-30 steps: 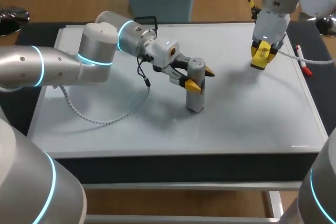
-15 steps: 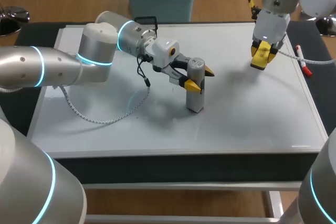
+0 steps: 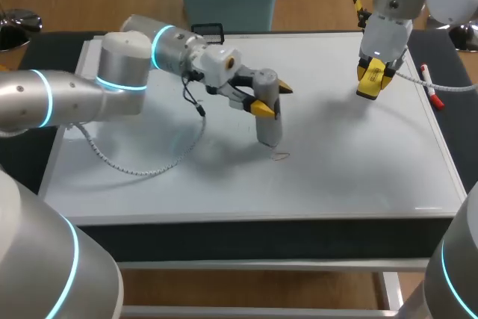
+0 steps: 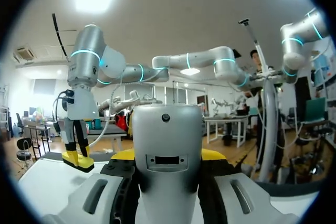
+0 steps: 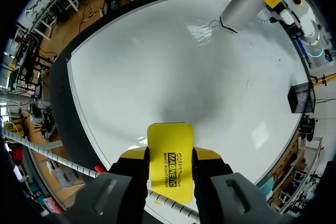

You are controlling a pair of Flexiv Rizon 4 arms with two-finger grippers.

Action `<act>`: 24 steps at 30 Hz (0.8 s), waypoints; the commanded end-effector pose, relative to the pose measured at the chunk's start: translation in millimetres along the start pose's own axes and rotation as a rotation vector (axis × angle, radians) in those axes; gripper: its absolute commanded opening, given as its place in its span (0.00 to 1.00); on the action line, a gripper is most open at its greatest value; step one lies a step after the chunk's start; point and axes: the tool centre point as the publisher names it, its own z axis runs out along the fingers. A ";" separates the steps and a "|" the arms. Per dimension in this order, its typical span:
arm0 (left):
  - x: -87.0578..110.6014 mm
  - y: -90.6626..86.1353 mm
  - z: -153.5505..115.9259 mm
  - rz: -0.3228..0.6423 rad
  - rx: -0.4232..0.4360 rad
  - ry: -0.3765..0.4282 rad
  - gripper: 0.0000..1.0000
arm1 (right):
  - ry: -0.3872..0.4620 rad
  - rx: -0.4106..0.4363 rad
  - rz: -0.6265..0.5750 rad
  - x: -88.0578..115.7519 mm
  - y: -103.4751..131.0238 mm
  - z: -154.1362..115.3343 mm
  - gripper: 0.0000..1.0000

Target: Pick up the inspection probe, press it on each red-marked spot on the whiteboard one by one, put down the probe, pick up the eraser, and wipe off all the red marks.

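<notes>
Left pincer (image 3: 272,99) reached from the left side to about the middle of the whiteboard (image 3: 351,177) and pinched the upper part of the probe (image 3: 268,119), a grey cylinder, with one yellow tip on each side. In the left wrist view the probe (image 4: 167,156) filled the gap between the fingers, and both yellow tips showed just behind its shoulders. The probe leaned a little, with its lower end down near the board; whether it touched the surface could not be told. Just beside that end, toward the near edge, lay a faint scribbled mark (image 3: 280,157); the right wrist view showed the same scribble (image 5: 203,26) next to the probe's tip (image 5: 226,22). A coiled cable (image 3: 142,166) from the left arm trailed across the board's left half. At the far right of the board, the right pincer (image 3: 371,84) hung above the surface, pointing down and clamped on the yellow eraser (image 5: 169,145), which stood between its two fingers. Farther right, off the board on the dark bench (image 3: 448,72), lay a marker (image 3: 431,89) with a red cap.
</notes>
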 end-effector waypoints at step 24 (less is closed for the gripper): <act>39.7 -82.3 -180.2 0.053 -0.141 -0.346 0.00 | 0.002 0.002 -0.002 0.1 -0.8 -0.5 0.00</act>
